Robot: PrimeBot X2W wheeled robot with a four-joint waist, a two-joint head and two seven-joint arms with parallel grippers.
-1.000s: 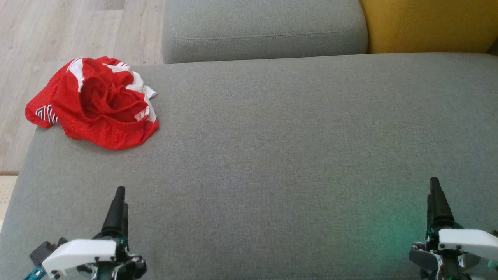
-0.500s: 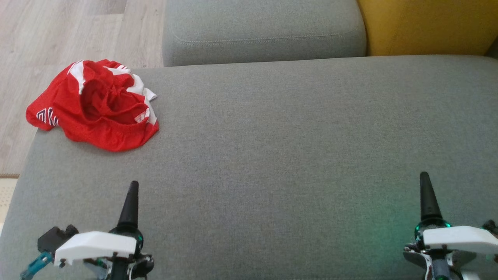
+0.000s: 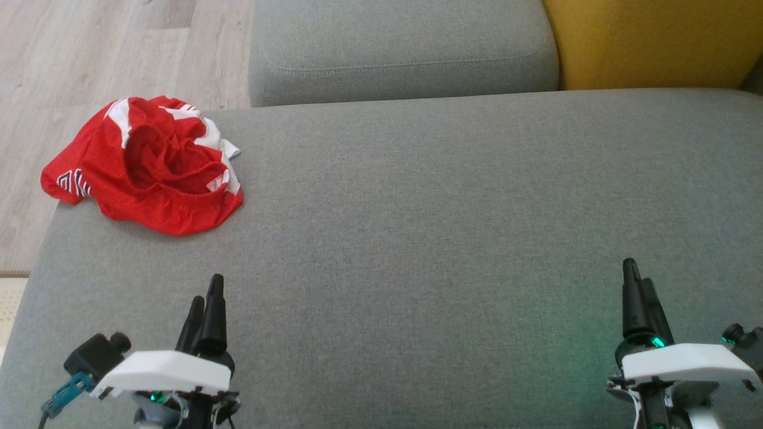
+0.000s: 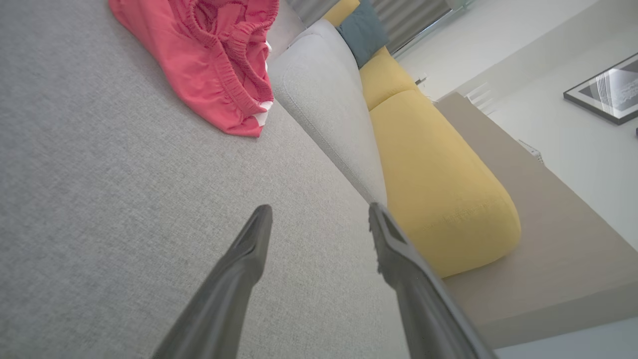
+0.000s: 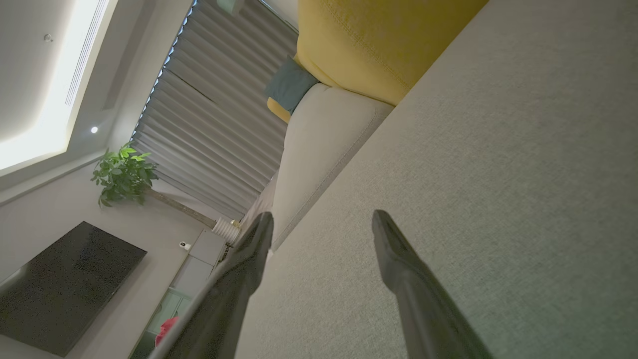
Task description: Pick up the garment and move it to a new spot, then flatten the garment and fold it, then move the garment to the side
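A crumpled red garment (image 3: 146, 170) with white trim lies bunched at the far left corner of the grey sofa seat (image 3: 417, 208), one edge hanging over the side. In the left wrist view the garment (image 4: 209, 60) sits well ahead of my open left gripper (image 4: 319, 214). That left gripper (image 3: 205, 292) hovers low at the near left, empty, a good way short of the garment. Over bare cushion at the near right, my right gripper (image 3: 636, 275) is open and empty, and its own view shows the right gripper (image 5: 323, 219) with spread fingers.
A grey back cushion (image 3: 405, 47) and a yellow cushion (image 3: 650, 42) line the far edge of the seat. Wooden floor (image 3: 89, 53) lies beyond the seat's left edge. A yellow bolster (image 4: 438, 174) runs along the sofa.
Both grippers have turned about their wrists, so that two fingers of each now show. The left one has shifted slightly right and the right one slightly left. The garment stays put.
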